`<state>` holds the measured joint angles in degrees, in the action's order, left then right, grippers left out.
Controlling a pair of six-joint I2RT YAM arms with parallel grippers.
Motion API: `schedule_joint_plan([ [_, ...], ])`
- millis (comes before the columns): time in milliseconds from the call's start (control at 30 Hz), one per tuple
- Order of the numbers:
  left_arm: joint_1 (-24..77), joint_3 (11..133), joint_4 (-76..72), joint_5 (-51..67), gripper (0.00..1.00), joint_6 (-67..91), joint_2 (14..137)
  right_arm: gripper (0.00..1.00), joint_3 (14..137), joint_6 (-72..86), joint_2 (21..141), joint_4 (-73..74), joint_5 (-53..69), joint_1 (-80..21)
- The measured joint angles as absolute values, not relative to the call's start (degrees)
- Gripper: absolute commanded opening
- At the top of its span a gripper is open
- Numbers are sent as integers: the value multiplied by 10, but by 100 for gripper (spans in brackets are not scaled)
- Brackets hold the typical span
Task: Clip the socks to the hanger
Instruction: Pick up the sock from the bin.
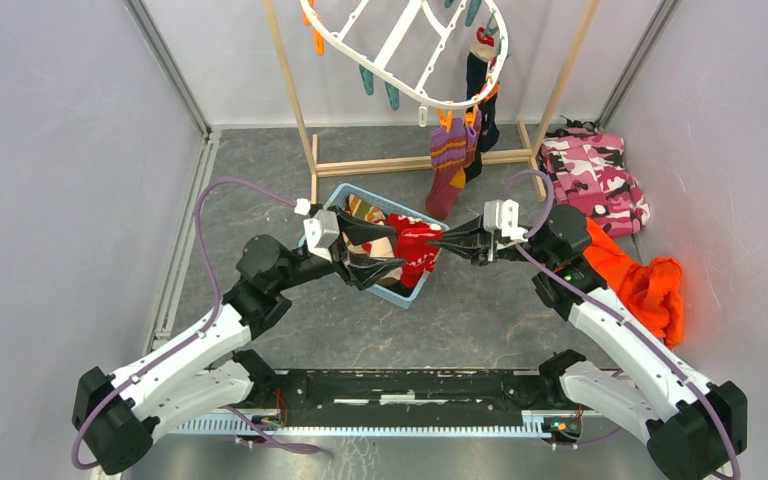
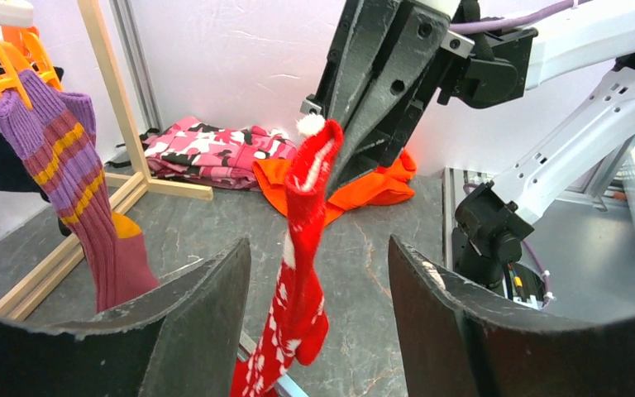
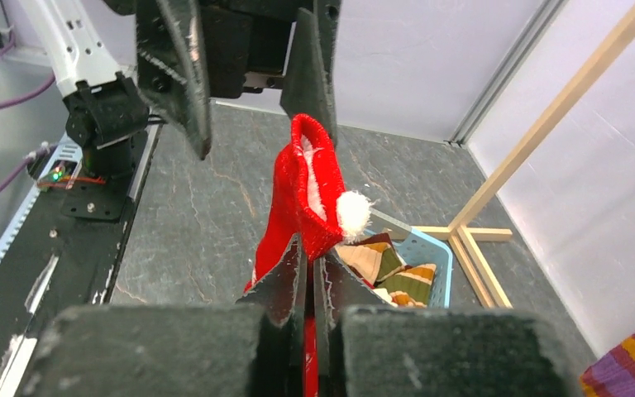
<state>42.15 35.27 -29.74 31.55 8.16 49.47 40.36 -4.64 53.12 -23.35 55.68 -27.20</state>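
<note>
A red sock with white patterns and a white pom-pom hangs by its cuff from my right gripper, which is shut on it. The sock dangles between the wide-open fingers of my left gripper, touching neither finger. From above, both grippers meet over the basket: left gripper, right gripper, red sock. The white hanger hangs at the top, with a purple orange-striped sock and a navy sock clipped to it.
A light blue basket under the grippers holds beige-brown striped socks. A wooden pole rack stands behind it. At the right lie a pink camouflage garment and an orange cloth.
</note>
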Motion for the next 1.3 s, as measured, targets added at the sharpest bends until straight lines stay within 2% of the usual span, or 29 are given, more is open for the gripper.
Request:
schedule_joint_plan([
  [200, 422, 353, -342, 311, 56, 116, 524, 0, 404, -94, 531, -217, 577, -272],
  [400, 422, 353, -368, 316, 37, 151, 564, 0, 404, -104, 531, -216, 580, -272],
  [533, 422, 354, -379, 320, 29, 163, 574, 0, 404, -105, 531, -216, 580, -272],
  [800, 422, 361, -395, 326, 25, 168, 578, 0, 403, -105, 531, -216, 580, -272],
  [833, 422, 361, -396, 328, 21, 168, 578, 0, 404, -105, 531, -216, 580, -272],
  [900, 422, 361, -397, 334, 7, 171, 579, 2, 403, -104, 531, -216, 580, -272],
  [967, 422, 361, -397, 339, 2, 175, 582, 10, 403, -104, 531, -216, 580, -272],
  [1067, 422, 361, -395, 346, 2, 176, 584, 32, 404, -101, 531, -213, 580, -272],
  [1200, 422, 362, -378, 328, 2, 172, 575, 54, 410, -113, 535, -181, 572, -271],
  [1300, 422, 362, -350, 286, 2, 152, 551, 83, 445, -153, 548, -117, 562, -268],
])
